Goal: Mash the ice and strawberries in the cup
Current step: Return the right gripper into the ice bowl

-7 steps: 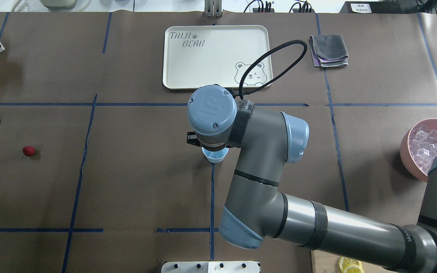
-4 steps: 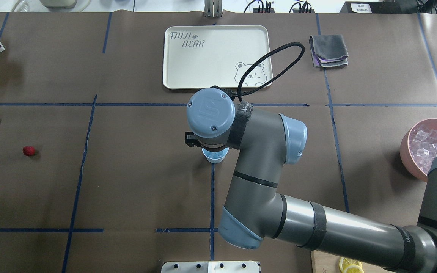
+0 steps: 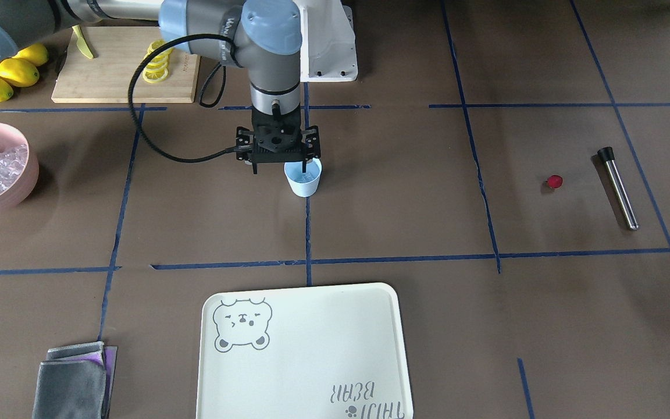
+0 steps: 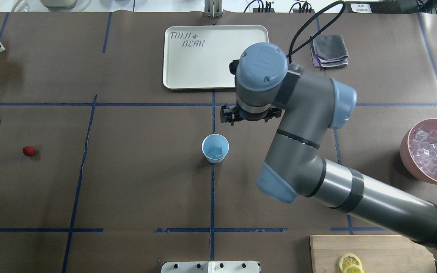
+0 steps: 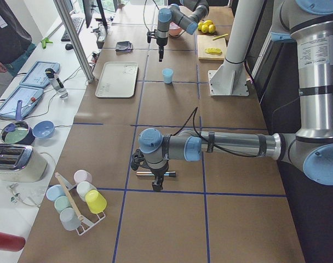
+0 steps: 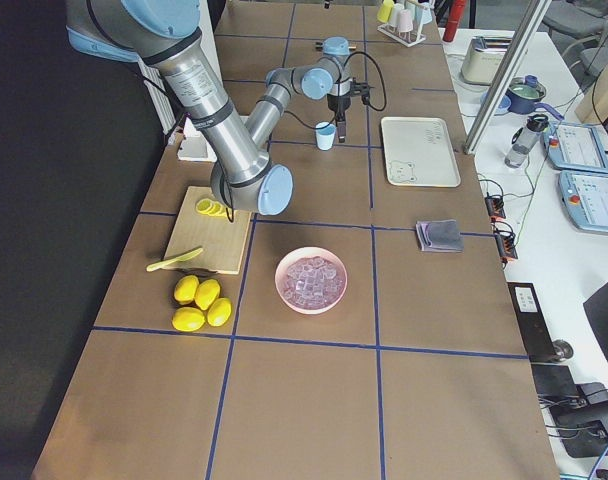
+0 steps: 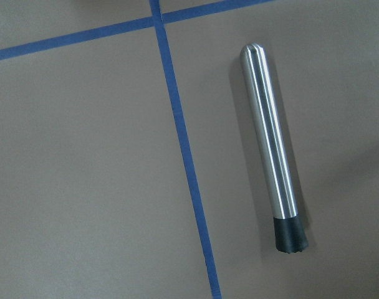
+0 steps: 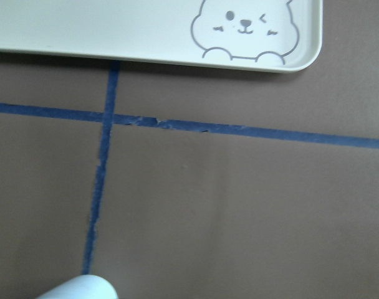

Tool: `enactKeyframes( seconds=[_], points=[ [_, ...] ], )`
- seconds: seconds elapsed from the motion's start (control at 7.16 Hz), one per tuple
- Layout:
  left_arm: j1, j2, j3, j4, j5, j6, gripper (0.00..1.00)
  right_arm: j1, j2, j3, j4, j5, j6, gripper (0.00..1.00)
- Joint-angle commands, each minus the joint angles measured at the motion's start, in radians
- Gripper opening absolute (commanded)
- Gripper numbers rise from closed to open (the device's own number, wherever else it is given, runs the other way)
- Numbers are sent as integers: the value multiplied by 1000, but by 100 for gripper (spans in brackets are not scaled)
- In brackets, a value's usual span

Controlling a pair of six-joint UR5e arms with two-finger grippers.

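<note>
The cup (image 4: 215, 148), ice cube (image 4: 218, 151) inside, stands on your table (image 4: 127, 170); the right claw (image 4: 250, 115) hangs wide and empty near it.

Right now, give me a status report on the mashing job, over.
Right gripper: jaws open, empty, beside cup. Left gripper over muddler, jaws unclear. One ice cube in cup; strawberry out on table. Nothing blocking cup.

We are looking at the right arm (image 4: 374, 197), wearing matte grey tubes and pale blue joint caps, one cap (image 4: 262, 66) showing two screws and an embossed logo; a black braided cable (image 3: 130, 93) is feeding the black right gripper (image 3: 281, 169).
</note>
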Motion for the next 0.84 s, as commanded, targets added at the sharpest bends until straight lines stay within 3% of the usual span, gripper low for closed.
enactKeyframes(
  seconds=[0.0,0.28,0.42,0.7],
  points=[
    [0,0,2,1,0,0,100,174,-177,108,5,153,-288,99],
    [0,2,1,1,0,0,100,300,-397,229,11,229,-519,99],
    [0,2,1,-1,0,0,100,361,-508,245,56,268,-622,99],
    [0,2,-1,1,0,0,100,472,-758,240,284,349,-788,98]
  ],
)
